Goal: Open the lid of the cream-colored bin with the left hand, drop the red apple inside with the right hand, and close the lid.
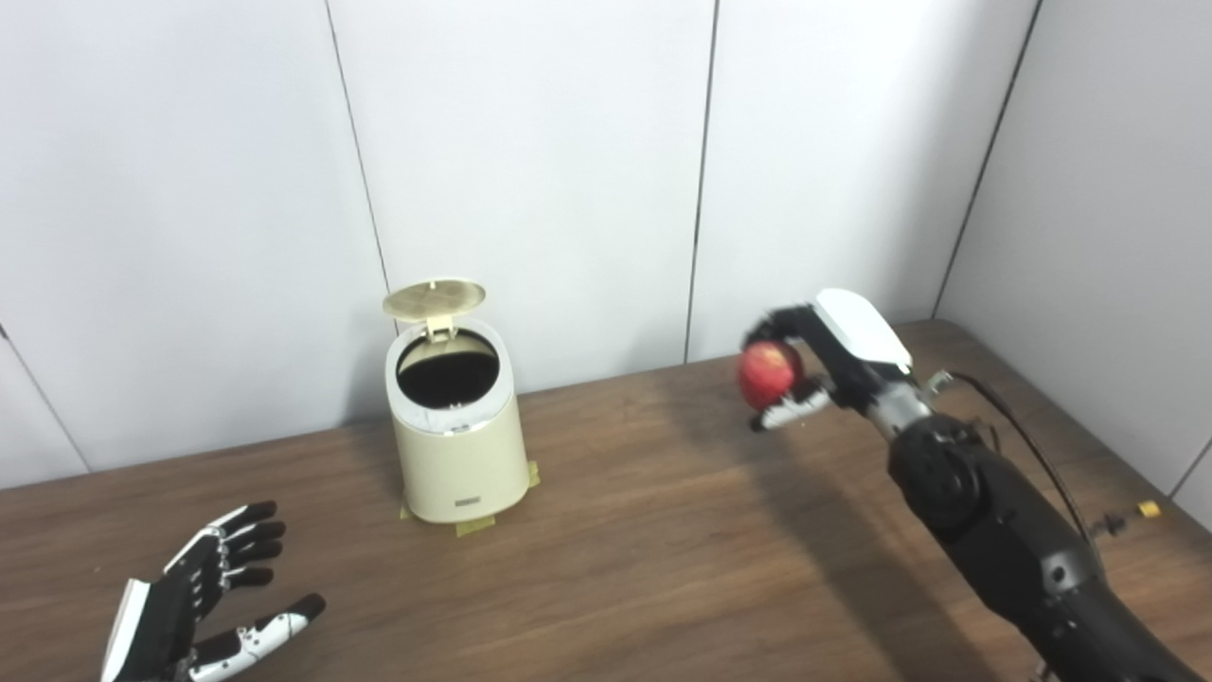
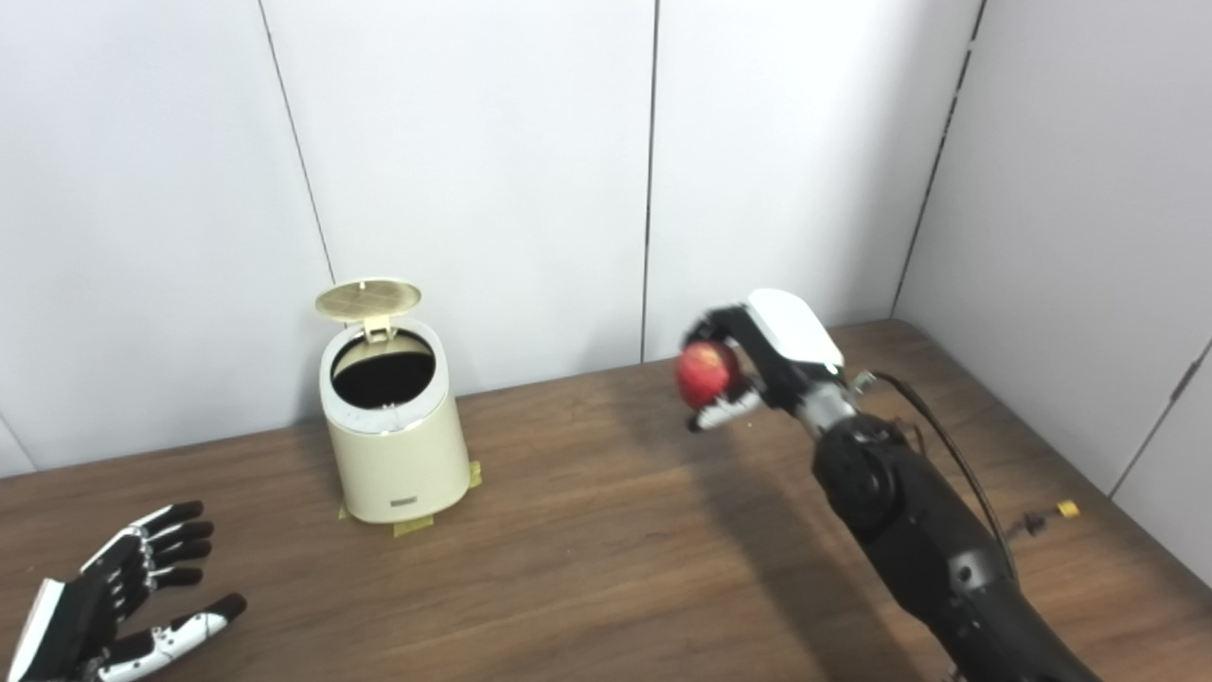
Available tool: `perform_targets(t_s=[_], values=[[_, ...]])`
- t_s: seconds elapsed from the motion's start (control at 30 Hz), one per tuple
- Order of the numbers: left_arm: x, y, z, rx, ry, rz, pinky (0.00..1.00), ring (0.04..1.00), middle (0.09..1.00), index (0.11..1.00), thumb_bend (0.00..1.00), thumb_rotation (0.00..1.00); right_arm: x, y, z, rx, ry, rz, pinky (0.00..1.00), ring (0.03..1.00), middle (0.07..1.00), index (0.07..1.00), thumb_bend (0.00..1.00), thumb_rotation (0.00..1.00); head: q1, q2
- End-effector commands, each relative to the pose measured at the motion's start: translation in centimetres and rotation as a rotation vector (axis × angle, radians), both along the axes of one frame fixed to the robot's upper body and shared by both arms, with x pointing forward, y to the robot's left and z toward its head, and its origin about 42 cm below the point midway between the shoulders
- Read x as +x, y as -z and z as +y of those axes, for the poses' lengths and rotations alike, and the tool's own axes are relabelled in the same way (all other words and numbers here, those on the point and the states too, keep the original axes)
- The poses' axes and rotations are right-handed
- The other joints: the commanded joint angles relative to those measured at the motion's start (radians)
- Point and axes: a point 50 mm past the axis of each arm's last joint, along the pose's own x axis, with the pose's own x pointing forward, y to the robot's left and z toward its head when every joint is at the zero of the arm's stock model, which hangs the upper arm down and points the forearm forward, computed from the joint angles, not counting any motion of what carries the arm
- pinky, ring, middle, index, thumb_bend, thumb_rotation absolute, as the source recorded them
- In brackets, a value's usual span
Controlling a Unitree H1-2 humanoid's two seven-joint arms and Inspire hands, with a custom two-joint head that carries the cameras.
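Above the table (image 1: 663,568), right hand (image 1: 814,365) clasps red apple (image 1: 769,373) well right of cream-colored bin (image 1: 459,445), lid (image 1: 434,297) up for the drop; left hand (image 1: 194,601) spread, empty, clear.

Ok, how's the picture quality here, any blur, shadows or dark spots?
Left eye view: the right hand and apple look slightly soft, and a broad shadow lies on the table beneath them. Right eye view: the same shadow; the bin mouth reads black inside, and the left hand is sharp.
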Motion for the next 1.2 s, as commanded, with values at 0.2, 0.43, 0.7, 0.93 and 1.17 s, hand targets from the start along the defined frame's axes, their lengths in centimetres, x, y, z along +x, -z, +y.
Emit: perform_targets(t_s=[0.2,0.43,0.7,0.93,1.17], values=[[1.1,-0.6,-0.9,-0.009,0.017,-0.06,0.67,0.736,0.754,0.798,0.74,0.0,1.9,-6.5,6.1,0.013,-0.096,-0.141,0.67,0.621,0.508,0.469,0.53,0.0,0.05,-0.004],[1.1,0.1,-1.7,-0.016,0.018,-0.047,0.69,0.746,0.757,0.798,0.76,0.02,3.6,-6.9,9.8,0.123,-0.183,-0.141,0.6,0.594,0.5,0.474,0.53,0.01,0.12,-0.007],[1.1,0.5,-2.8,-0.02,0.019,-0.048,0.66,0.723,0.742,0.791,0.78,0.03,5.1,-7.0,14.5,0.265,-0.271,-0.124,0.49,0.483,0.46,0.502,0.53,0.0,0.173,-0.009],[0.9,0.6,-3.3,-0.034,0.012,-0.039,0.71,0.744,0.745,0.795,0.78,0.06,6.5,-6.3,18.0,0.384,-0.279,-0.072,0.63,0.536,0.44,0.524,0.52,0.0,0.192,-0.009],[1.0,0.5,-3.6,-0.029,0.011,-0.041,0.71,0.75,0.752,0.801,0.78,0.08,7.4,-5.5,20.1,0.53,-0.293,-0.001,0.47,0.438,0.44,0.522,0.52,0.0,0.203,-0.01]])
